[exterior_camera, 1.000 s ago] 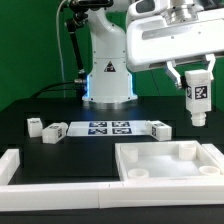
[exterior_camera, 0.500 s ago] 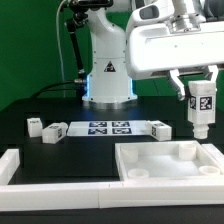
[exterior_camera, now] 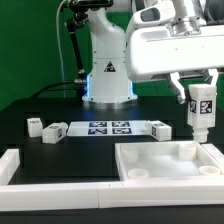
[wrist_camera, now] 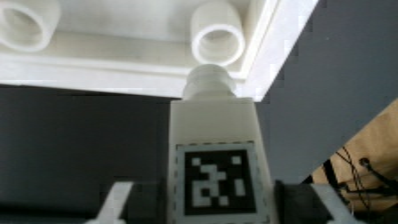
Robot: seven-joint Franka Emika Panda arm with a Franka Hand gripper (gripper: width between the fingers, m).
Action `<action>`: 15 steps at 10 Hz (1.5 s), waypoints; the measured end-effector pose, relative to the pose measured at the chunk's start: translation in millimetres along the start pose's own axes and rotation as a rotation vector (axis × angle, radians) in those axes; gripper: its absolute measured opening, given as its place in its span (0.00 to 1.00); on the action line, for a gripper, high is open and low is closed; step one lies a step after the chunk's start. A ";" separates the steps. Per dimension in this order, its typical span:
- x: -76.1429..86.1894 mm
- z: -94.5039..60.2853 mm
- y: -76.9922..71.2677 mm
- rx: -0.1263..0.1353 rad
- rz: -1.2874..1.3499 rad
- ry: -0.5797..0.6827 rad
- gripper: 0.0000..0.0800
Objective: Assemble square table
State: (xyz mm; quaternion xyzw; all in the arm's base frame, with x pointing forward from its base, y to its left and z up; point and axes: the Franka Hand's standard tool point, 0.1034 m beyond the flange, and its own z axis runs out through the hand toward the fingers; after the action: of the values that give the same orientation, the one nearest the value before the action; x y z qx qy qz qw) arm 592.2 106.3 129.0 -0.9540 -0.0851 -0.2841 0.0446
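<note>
Hanging upright in the gripper [exterior_camera: 199, 93] is a white leg post [exterior_camera: 200, 124] (black-white tag [wrist_camera: 219, 186]).

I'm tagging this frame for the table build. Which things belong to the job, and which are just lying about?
Part of the job:
- tabletop slab
- held leg, clamped in the gripper
- two loose legs, on the exterior view's left of the marker board
- one loose leg, on its right

Just lying about:
- marker board
- white border wall
</note>
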 end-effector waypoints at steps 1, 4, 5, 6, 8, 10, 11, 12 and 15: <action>3.4 7.6 -2.3 0.006 0.002 -0.004 0.36; -3.0 25.7 -5.5 0.015 0.007 -0.021 0.36; -5.2 28.8 -3.7 0.014 0.011 -0.026 0.36; -7.4 30.8 -3.9 0.015 0.011 -0.030 0.36; -13.0 36.5 -2.2 0.015 0.016 -0.041 0.36; -9.6 40.8 -3.0 0.015 0.017 -0.027 0.36; -13.8 45.6 -2.1 0.016 0.021 -0.034 0.36; -17.1 49.7 -3.2 0.018 0.021 -0.040 0.36; -21.0 53.8 -3.8 0.016 0.020 -0.034 0.36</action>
State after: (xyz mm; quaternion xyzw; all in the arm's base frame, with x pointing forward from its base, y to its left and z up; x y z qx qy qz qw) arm 603.0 114.4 72.6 -0.9591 -0.0785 -0.2665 0.0537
